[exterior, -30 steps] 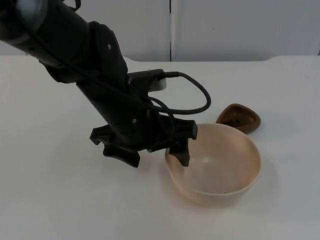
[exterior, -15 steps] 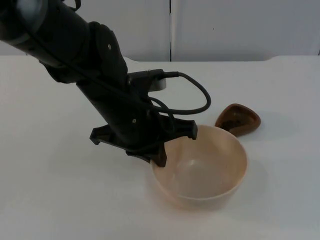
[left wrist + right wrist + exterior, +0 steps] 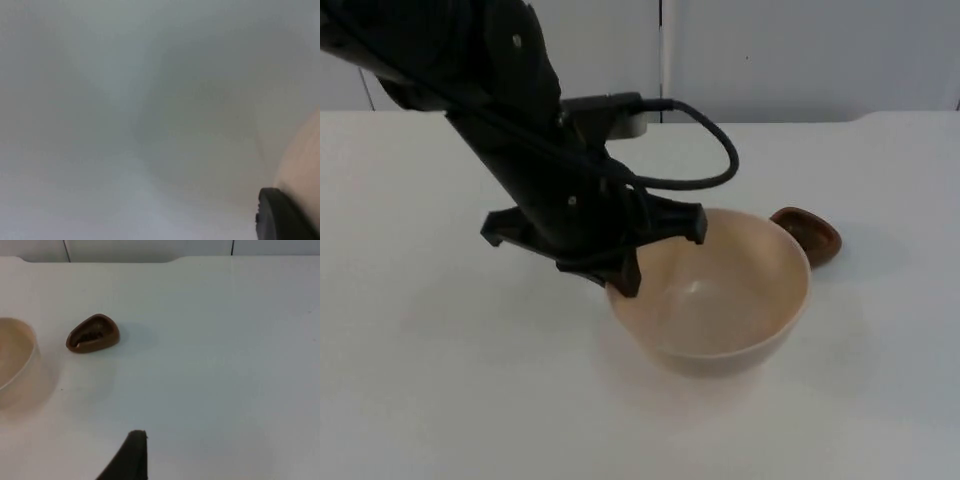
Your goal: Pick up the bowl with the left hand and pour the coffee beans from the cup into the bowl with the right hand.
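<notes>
Beige bowl [image 3: 720, 300], one, rim clamped in left hand [image 3: 623, 272], one brown cup [image 3: 810, 233] beside it, right hand empty, whether open or closed unclear

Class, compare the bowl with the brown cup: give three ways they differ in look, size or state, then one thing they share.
The bowl is pale peach; the cup is dark brown. The bowl is far larger than the cup. The left claw grips the bowl's rim, while the cup sits untouched on the table, with the right claw waiting apart from it. Both are open-topped vessels.
</notes>
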